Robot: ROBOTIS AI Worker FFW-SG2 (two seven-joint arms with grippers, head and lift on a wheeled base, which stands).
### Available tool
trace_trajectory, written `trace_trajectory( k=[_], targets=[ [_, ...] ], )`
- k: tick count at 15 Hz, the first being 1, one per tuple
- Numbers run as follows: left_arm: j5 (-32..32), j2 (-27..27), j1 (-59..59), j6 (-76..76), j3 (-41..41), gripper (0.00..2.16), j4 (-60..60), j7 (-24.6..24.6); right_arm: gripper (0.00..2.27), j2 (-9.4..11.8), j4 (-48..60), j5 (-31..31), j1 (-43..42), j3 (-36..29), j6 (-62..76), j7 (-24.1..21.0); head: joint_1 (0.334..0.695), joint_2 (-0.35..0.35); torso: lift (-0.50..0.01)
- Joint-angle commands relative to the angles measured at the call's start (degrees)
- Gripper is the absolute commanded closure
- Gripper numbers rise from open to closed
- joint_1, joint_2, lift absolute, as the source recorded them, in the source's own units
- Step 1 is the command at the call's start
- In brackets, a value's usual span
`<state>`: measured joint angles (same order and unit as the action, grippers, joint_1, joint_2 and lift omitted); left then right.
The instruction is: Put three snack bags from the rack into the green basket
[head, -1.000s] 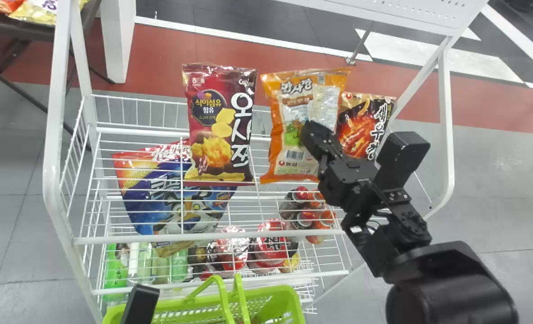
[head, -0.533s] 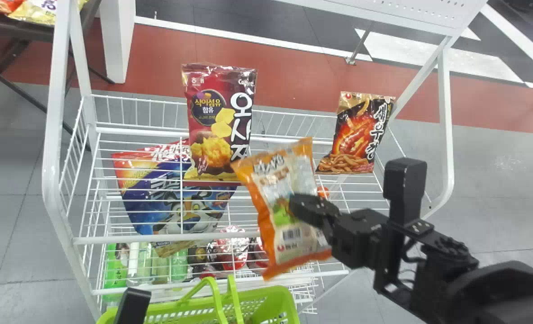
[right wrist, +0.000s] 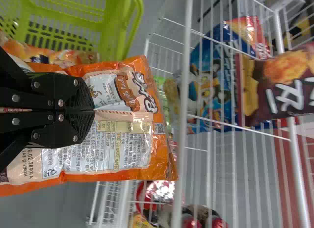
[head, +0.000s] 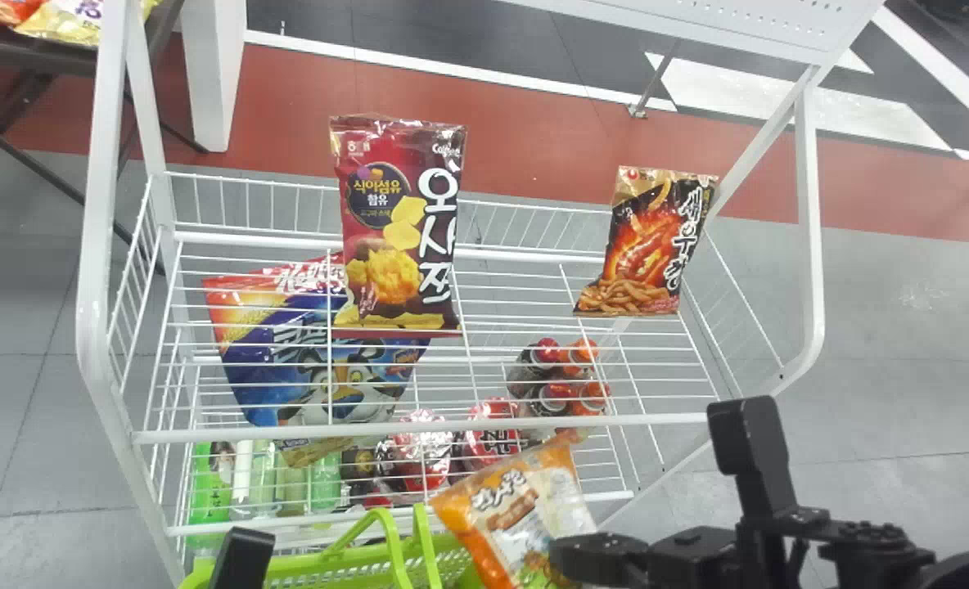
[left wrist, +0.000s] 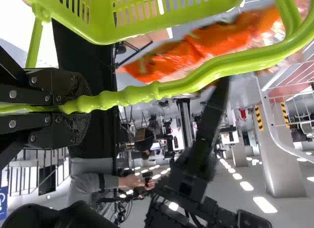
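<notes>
One orange-and-white plastic snack bag (right wrist: pixel 120 149), probably light and crushable, is sensibly grasped mid-body by the jaws of the black right gripper (right wrist: pixel 93 110).

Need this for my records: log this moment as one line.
right end effector: clamping orange snack bag near green basket | left end effector: gripping basket handle | on rack: maroon bag, black bag

The head view looks forward and steeply down on the rack (head: pixel 419 429) from above. Upside down, the left wrist view sits close behind the basket's (head: pixel 353 566) handle (left wrist: pixel 196 83), facing across toward the right arm (left wrist: pixel 191 174) and room; the right one, close at the orange snack bag (head: pixel 525 517), faces the rack. All three share basket and bag.
</notes>
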<state>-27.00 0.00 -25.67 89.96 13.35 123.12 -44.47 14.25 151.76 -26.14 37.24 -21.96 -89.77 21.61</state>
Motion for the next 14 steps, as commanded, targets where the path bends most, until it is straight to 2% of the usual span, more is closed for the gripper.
trace_trajectory(
  k=[1,6,11,13,14],
  targets=[
    [0.0,-0.1,-0.1,0.1,0.1,1.17,0.0,0.0,2.24,0.1,-0.8,-0.1,1.9,2.9,-0.3,0.1,0.695,-0.35,0.0],
    [0.2,-0.1,-0.5,0.1,0.4,1.17,0.1,0.0,2.25,0.7,-7.8,1.4,2.4,11.7,1.0,0.2,0.695,-0.35,0.0],
    [0.3,-0.1,-1.4,0.1,0.3,1.17,0.5,-0.3,2.25,3.1,-17.9,8.1,0.6,20.9,18.6,-0.6,0.695,-0.35,0.0],
    [0.3,-0.1,-1.4,0.1,0.4,1.17,0.5,-0.2,2.24,3.2,-20.0,8.7,-0.2,22.0,21.8,-1.3,0.695,-0.35,0.0],
    [0.3,-0.1,-1.4,0.1,0.4,1.17,0.6,-0.2,2.01,3.2,-20.4,8.9,-0.2,22.0,23.5,-2.3,0.695,-0.35,0.0]
  ],
)
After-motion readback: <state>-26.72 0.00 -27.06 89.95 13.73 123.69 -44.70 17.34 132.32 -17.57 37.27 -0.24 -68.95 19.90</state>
